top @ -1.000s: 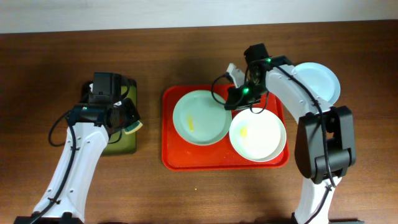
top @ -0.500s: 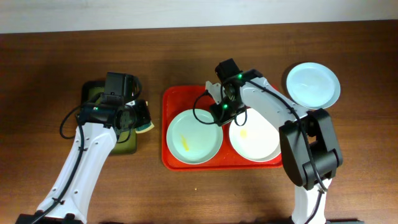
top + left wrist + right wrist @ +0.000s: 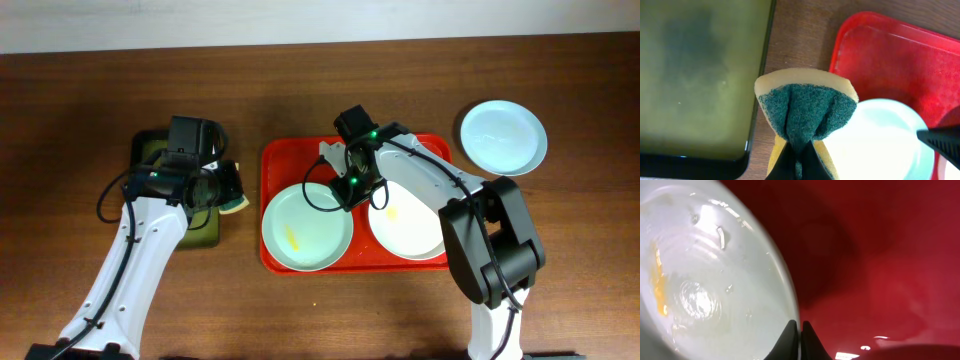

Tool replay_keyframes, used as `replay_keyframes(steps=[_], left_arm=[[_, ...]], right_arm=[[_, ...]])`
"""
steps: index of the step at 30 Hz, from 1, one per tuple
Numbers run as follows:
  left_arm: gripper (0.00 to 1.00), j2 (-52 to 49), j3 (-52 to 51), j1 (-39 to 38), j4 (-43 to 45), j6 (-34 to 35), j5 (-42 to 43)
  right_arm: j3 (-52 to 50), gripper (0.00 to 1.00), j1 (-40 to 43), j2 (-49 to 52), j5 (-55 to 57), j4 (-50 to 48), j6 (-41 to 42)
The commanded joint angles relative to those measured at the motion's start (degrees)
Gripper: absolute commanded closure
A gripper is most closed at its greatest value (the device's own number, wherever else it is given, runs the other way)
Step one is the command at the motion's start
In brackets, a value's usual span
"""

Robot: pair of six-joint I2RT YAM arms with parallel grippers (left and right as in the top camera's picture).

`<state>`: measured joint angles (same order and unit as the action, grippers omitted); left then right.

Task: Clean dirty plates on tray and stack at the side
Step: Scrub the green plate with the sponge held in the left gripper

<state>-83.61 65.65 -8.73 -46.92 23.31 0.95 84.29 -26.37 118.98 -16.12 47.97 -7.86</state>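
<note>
A pale green plate with a yellow smear lies at the front left of the red tray. My right gripper is shut on its rim; the wrist view shows the fingers pinching the edge of the plate. A white plate with a yellow smear lies at the tray's right. A pale blue plate lies on the table, right of the tray. My left gripper is shut on a yellow and green sponge, left of the tray.
A dark olive-green tray lies at the left under my left arm; it also shows in the left wrist view. The table is brown wood.
My right gripper has dragged the pale green plate toward the tray's front left corner. My left gripper with the sponge shifted right toward the red tray, then held still.
</note>
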Motion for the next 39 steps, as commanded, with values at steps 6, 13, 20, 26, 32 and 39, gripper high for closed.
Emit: replay_keyframes(steps=[6,13,20,26,32,39], left_arm=[[1.0,0.7,0.8,-4.4,0.3,-1.1,2.4],[1.0,-3.7,0.8,-7.5,1.1,-1.0,2.3],[1.0,-7.6,0.8,-7.9,2.8,-0.2,3.9],[1.0,-9.2,0.8,-8.3,4.4,-0.2,6.4],[1.0,-13.8,0.8,-10.7,5.5,1.7,6.9],[1.0,-18.8,0.8,-14.6,8.9,2.6,10.2]], right_arm=[[-0.5,0.96,-0.6,-0.7,3.9,-1.3,3.9],[-2.8,0.96,-0.6,-0.2,4.4,-6.8,11.6],[-4.3,0.96,-0.6,-0.2,4.4,-8.0,12.9],[-4.3,0.96,-0.6,-0.2,4.4,-8.0,15.4],[-4.3,0.96,-0.6,-0.2,4.4,-8.1,15.9],[-4.3,0.96,-0.6,-0.2,4.4,-8.0,15.9]])
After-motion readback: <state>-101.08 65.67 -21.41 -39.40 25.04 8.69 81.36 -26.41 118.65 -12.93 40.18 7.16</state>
